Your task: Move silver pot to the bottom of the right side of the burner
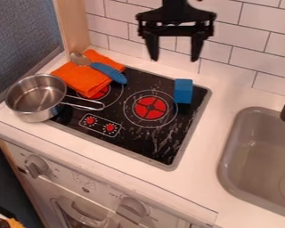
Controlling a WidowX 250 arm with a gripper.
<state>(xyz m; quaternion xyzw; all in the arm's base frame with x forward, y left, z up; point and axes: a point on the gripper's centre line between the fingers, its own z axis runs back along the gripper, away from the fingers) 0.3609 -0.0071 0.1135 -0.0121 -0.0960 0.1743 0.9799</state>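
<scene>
Gripper [175,58] over far side of stove [151,144], fingers wide apart, empty. Silver pot [38,95] at left edge, handle [84,105] pointing right. Advise pinching handle squarely, lifting level, lowering gently near-right.

Black two-finger pincer [174,58] at 12 o'clock, fingers spread. Silver metal pot [36,95] at 9, handle toward 4. Black glass stovetop [139,144] centre, blue rectangular block [183,91] on it at 2. Folded orange cloth [79,80] at 10, blue-handled metal spoon [98,67] on top.
</scene>
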